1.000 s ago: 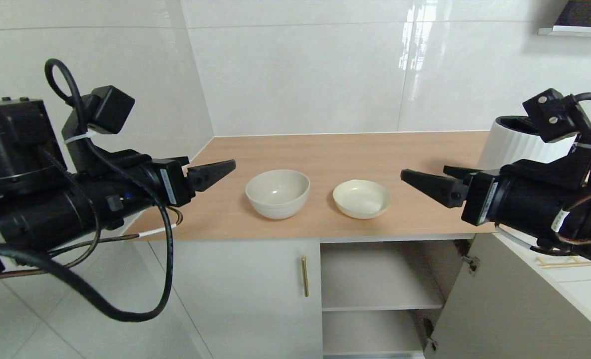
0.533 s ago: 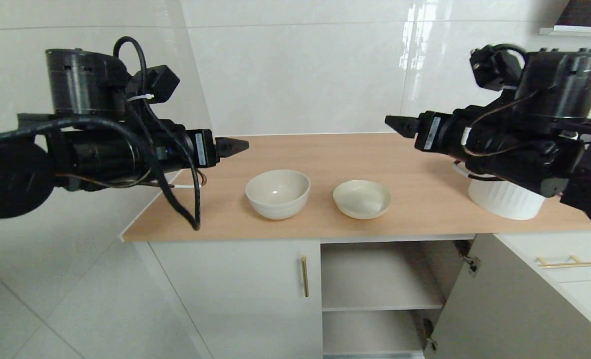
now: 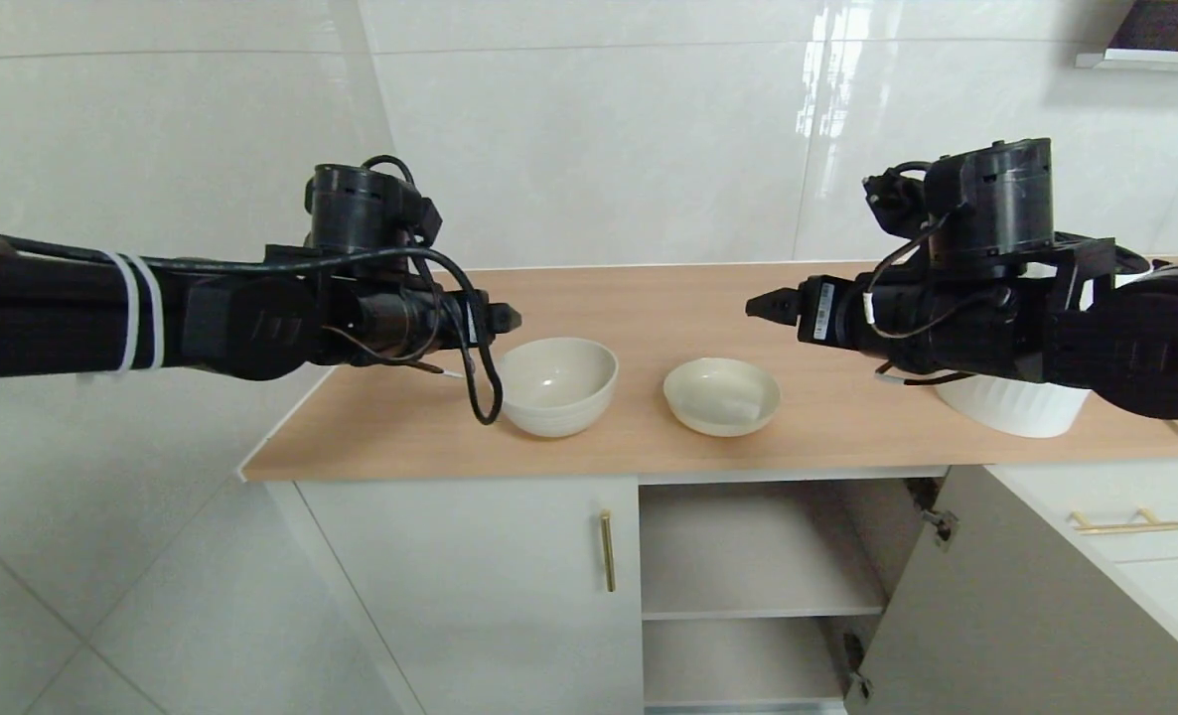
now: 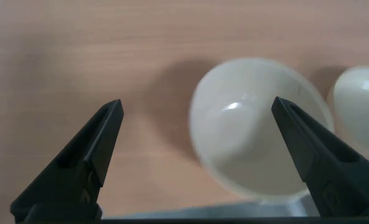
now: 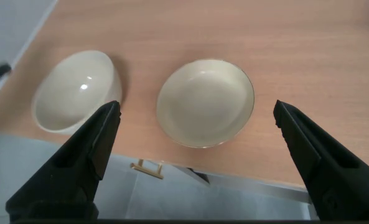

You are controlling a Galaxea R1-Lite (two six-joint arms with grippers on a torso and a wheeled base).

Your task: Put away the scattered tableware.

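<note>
Deep bowl (image 3: 553,385) is sitting upright on the wood surface (image 3: 649,298), toward its front edge. The shallow dish (image 3: 721,396) is sitting just beside the bowl on the robot's R side, not touching it, opening facing up. L gripper (image 3: 510,319) is hovering above the surface at the L of the deep bowl, lying roughly level and pointing inward, its tip close to the bowl's rim. In the L wrist view its fingers are standing wide apart, holding nothing, w/ the bowl lying below and nearer one finger. R gripper (image 3: 756,307) is hovering above the surface at the R of the shallow dish, higher than the rim & apart from it, also lying level and pointing inward. Its fingers are standing wide apart too, holding nothing, w/ the dish showing below btwn them in the R wrist view. A white ribbed pot (image 3: 1011,407) is standing on the surface farther R, partly hidden behind the R arm. Under the surface, a cabinet door w/ a gold handle (image 3: 606,551) is staying shut, while the door (image 3: 996,616) next to it is standing open, showing a shelf (image 3: 748,556) inside.
</note>
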